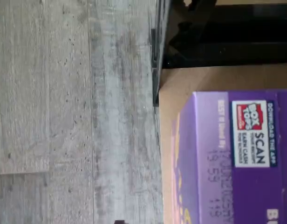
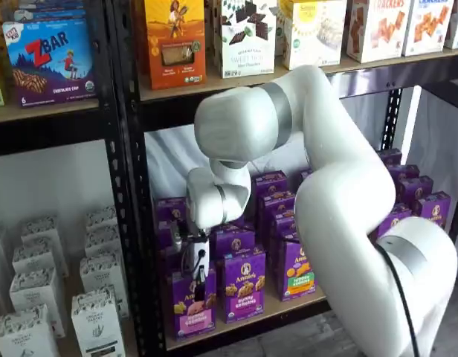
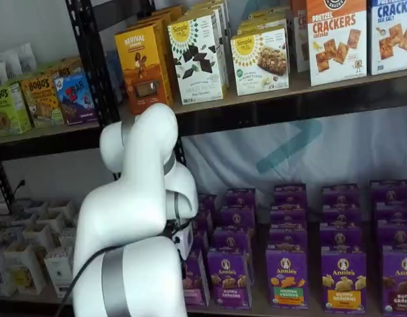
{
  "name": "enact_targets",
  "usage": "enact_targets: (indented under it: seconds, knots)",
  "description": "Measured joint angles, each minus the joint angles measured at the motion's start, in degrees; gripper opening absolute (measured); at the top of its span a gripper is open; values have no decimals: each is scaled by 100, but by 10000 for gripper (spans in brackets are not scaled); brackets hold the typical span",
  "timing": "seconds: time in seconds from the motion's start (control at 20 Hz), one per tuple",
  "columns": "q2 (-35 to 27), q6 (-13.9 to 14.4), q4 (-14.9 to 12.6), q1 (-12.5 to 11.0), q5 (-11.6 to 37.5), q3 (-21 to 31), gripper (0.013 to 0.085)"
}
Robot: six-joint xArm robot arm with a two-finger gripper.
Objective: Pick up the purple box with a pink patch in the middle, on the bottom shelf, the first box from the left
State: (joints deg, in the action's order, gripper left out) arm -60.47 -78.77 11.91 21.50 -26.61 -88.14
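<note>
The purple box [image 2: 190, 306] with a pink patch stands upright at the left front of the bottom shelf [image 2: 282, 308]. In a shelf view it shows only as a sliver [image 3: 194, 281] beside my arm. My gripper [image 2: 200, 285] hangs right in front of and over the box's upper part. Only a dark finger and cable show against the box, so I cannot tell whether the fingers are open or closed on it. The wrist view looks onto the box's purple top flap [image 1: 236, 154] with a Box Tops label, on the tan shelf board [image 1: 181, 84].
An all-purple bunny grahams box [image 2: 241, 286] stands next to the target, then one with an orange-and-green patch [image 2: 297, 269]. More purple boxes fill the rows behind. A black rack upright [image 2: 129, 223] and white cartons [image 2: 95, 316] are to the left. Grey floor [image 1: 64, 112] lies below.
</note>
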Motion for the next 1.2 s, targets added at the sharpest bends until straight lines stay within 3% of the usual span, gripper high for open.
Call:
enact_targets:
  seconds: [0.25, 0.35, 0.55, 0.85, 1.2]
  knots:
    - [-13, -24, 40, 14, 48, 5, 770]
    - [-22, 8, 11, 21, 53, 1, 690]
    - [-26, 36, -13, 32, 140, 34, 610]
    - [-17, 43, -29, 29, 196, 76, 610]
    - [13, -57, 70, 18, 204, 121, 450]
